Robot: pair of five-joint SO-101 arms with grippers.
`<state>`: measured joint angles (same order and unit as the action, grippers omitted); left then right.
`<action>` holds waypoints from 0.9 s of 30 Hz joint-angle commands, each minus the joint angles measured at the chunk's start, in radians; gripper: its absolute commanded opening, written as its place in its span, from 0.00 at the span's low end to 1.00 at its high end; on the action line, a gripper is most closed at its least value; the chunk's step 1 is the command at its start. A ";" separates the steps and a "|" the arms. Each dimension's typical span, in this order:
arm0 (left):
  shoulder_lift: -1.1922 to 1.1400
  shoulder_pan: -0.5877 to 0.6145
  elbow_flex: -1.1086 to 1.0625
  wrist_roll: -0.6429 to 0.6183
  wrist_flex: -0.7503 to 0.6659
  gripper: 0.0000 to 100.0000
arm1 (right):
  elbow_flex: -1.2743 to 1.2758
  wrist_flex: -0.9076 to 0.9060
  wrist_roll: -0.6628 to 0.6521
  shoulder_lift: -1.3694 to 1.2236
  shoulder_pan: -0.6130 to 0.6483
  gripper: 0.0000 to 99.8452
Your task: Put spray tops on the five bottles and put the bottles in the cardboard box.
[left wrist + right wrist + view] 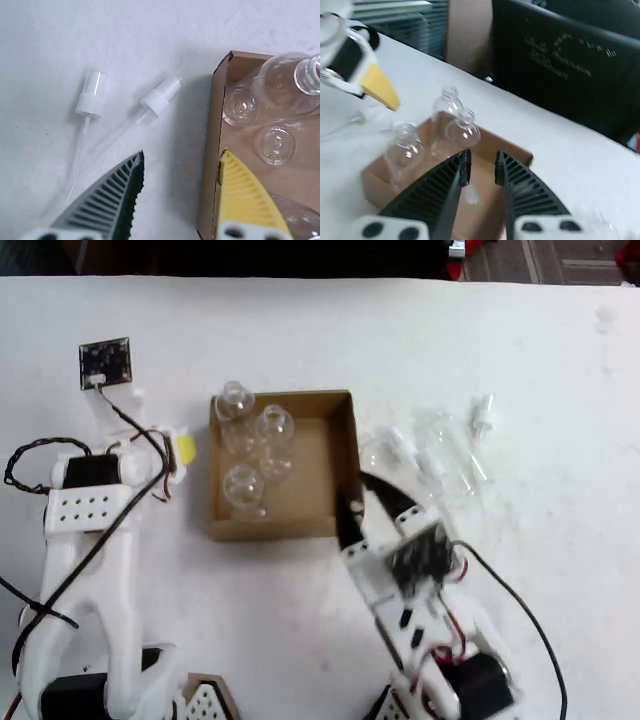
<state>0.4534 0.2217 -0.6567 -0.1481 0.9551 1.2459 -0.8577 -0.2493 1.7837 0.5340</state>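
The cardboard box [335, 410] sits mid-table with three clear uncapped bottles [243, 485] standing in it, seen also in the right wrist view as bottles [449, 105]. My left gripper [172, 447] is at the box's left side and open. In its wrist view the gripper [181, 154] has its yellow finger over the box wall [215, 125], and two spray tops [160, 97] lie on the table just ahead. My right gripper [362, 490] hovers by the box's right wall. It [482, 157] is open by a narrow gap, with nothing between its fingers.
Clear bottles [450, 455] and spray tops [483, 412] lie loose on the table right of the box. A small black board [105, 362] with a cable sits at the far left. A dark chair [560, 55] stands beyond the table's edge.
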 commanded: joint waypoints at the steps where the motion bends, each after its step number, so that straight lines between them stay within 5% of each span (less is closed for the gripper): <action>1: 0.010 0.005 0.008 -0.014 -0.035 0.23 | -0.189 -0.015 -0.043 -0.154 0.124 0.07; 6: 0.010 0.010 0.008 -0.015 -0.034 0.23 | -0.546 -0.076 -0.041 -0.604 0.101 0.07; 12: 0.004 0.007 0.008 -0.015 -0.035 0.23 | -1.068 -0.305 -0.052 -1.106 -0.153 0.07; 17: 0.004 0.007 0.008 -0.015 -0.040 0.23 | -1.300 -0.404 -0.196 -1.543 -0.294 0.07; 27: 0.002 0.005 0.005 -0.015 -0.055 0.23 | -1.788 -0.549 -0.241 -2.124 -0.487 0.08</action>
<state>0.4534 0.2217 -0.6598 -0.1481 0.9352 -0.3636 -1.3487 -0.4519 -0.2432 0.0690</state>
